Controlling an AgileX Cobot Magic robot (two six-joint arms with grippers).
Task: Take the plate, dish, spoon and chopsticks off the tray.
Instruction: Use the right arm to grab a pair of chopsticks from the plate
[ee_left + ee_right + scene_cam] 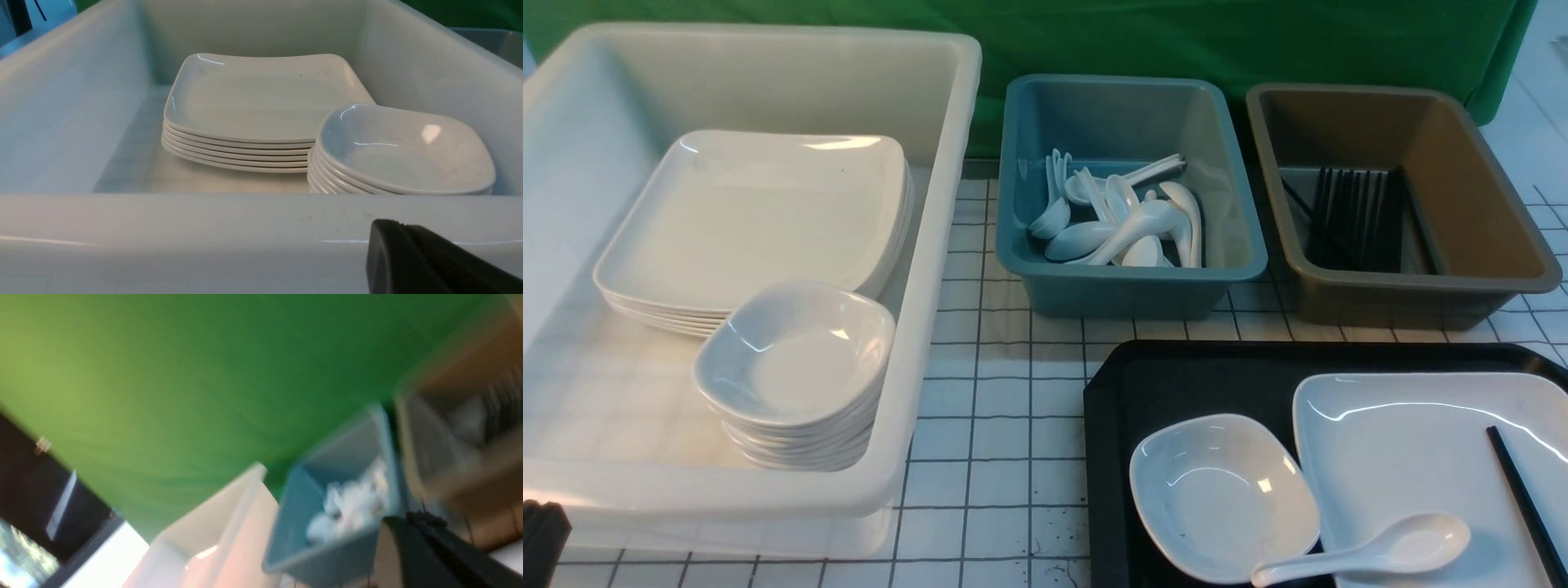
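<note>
Green cloth backdrop (1258,41) behind, white tabletop (996,408) ruled in a dark grid below. Nearest the camera on the robot's right, large black rectangular plastic tray (1176,384) with nothing yet cleared: large glossy white square plate (1405,441) filling its right part, small deep white rounded-square dish (1221,494) just beside it on the left, white glossy Chinese soup spoon (1372,551) with bowl on the plate's near corner and handle reaching across to the dish's near rim, thin black chopsticks (1523,498) lying on the plate's right side, too close together to count. Beyond the tray, blue plastic bin (1131,276) of white spoons and brown plastic bin (1421,282) of black sticks; to the left, big white plastic bin (931,269) holding a stack of square plates (752,220) and a stack of small dishes (796,359). Likely trouble from here: lifting plate or dish first, with the spoon bridging both, probably tipping it off onto the tray; tilting the plate with the chopsticks aboard, probably sending them rolling; slick glaze and a shallow rim offering little bite, so a slipped pinch quite possible; thin sticks flat on a glossy face hard to get under. Left gripper (539,531) low by the white bin's near wall, well apart from the tray, only one dark finger (429,261) in its wrist view, so spread of the jaws impossible to tell; nothing seen held. Right gripper (441,559) a dark blurred shape in its own wrist view, absent from the front view; jaw opening likewise impossible to tell, nothing visibly touched.
</note>
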